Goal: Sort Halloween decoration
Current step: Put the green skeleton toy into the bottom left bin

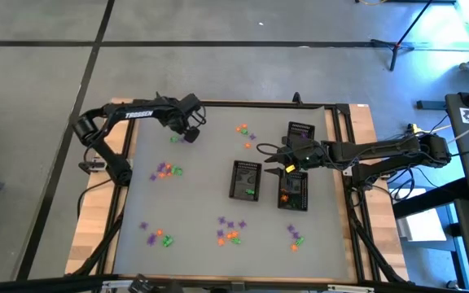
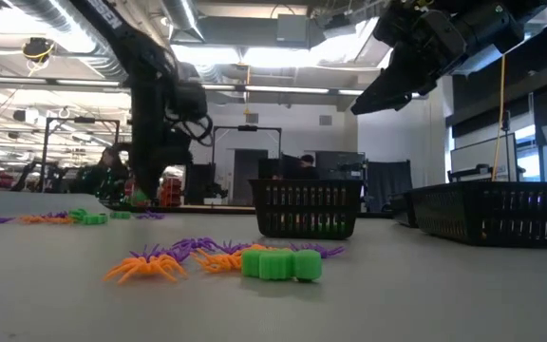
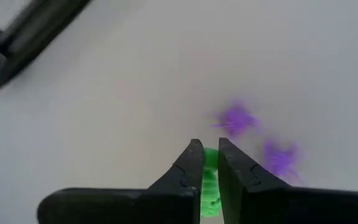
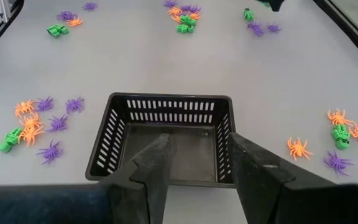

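Halloween decoration [image 1: 230,230] is lying scattered across the counter [image 1: 194,187] in small clusters of orange, green and purple, and we are watching the left gripper [image 3: 204,163] closing on one green trinket [image 3: 209,186] at the far left of the counter. In the left wrist view its two dark fingers are pinching that green piece between them, with two purple spiders [image 3: 236,118] lying just beside it on the bare surface. So we are calling the step in hand a pick: one green piece is being taken from its little group, though we cannot tell whether it is lifted yet.

The right gripper [image 4: 194,158] is hovering with its fingers apart and nothing between them, right above an empty black basket [image 4: 163,140] (the wrist view is looking down into it at a slant). From above we are counting three baskets; the middle basket [image 1: 245,180] is showing green inside, and the near-right basket [image 1: 292,190] is showing orange.

As we are judging it, the next move is asking the left arm to raise the trinket clear of the purple neighbours and carry it across the counter to the basket with the green pieces. That basket is sitting well apart from the gripper, and the right arm is reaching in just beside it, so the path is calling for care.
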### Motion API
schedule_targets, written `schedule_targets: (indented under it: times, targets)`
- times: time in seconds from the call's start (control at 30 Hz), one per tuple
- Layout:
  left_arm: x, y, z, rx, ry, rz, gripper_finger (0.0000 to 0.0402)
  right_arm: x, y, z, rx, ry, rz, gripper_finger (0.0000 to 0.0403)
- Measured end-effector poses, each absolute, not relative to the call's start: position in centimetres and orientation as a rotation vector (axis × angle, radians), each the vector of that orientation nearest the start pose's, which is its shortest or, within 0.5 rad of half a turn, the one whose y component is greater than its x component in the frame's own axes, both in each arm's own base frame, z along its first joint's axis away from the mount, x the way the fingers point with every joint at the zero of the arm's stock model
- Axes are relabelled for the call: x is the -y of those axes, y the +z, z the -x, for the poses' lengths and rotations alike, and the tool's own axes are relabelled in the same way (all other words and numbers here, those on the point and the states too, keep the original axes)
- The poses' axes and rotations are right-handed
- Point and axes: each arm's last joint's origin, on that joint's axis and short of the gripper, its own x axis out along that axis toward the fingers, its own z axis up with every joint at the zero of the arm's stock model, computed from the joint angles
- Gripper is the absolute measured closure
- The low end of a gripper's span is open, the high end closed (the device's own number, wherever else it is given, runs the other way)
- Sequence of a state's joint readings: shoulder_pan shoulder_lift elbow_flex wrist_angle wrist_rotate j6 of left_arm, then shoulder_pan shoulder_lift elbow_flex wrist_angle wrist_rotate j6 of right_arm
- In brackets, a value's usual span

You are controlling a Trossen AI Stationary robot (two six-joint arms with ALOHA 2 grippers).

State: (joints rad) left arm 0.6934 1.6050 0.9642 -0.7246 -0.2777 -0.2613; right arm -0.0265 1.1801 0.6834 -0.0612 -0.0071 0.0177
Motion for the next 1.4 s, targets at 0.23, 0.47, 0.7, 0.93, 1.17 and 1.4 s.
schedule_targets:
  times: [0.23, 0.47, 0.7, 0.93, 1.17, 1.4]
  targets:
    - [-15.5, 19.6, -23.7, -1.114, 0.782, 0.505, 0.039, 0.6, 23.2, -24.5, -0.557, -0.024, -0.026, 0.0246]
    - [-9.7, 22.6, -29.9, -0.72, 0.208, 0.416, 0.039, 0.8, 23.2, -24.5, -0.557, -0.071, -0.012, 0.0246]
    - [-3.8, 24.1, -32.8, -0.521, 0.004, 0.2, 0.0379, 0.8, 23.2, -24.5, -0.557, -0.074, -0.011, 0.0246]
    - [-1.6, 22.4, -34.5, -0.506, 0.006, 0.151, 0.0314, 0.8, 23.3, -24.6, -0.554, -0.075, -0.011, 0.0246]
    - [-2.3, 21.3, -34.9, -0.537, 0.06, 0.148, 0.028, 0.8, 23.3, -24.6, -0.549, -0.075, -0.01, 0.0246]
    - [-4.1, 22.4, -32.4, -0.665, 0.189, 0.15, 0.0278, 0.8, 23.2, -24.5, -0.565, -0.074, -0.007, 0.0246]
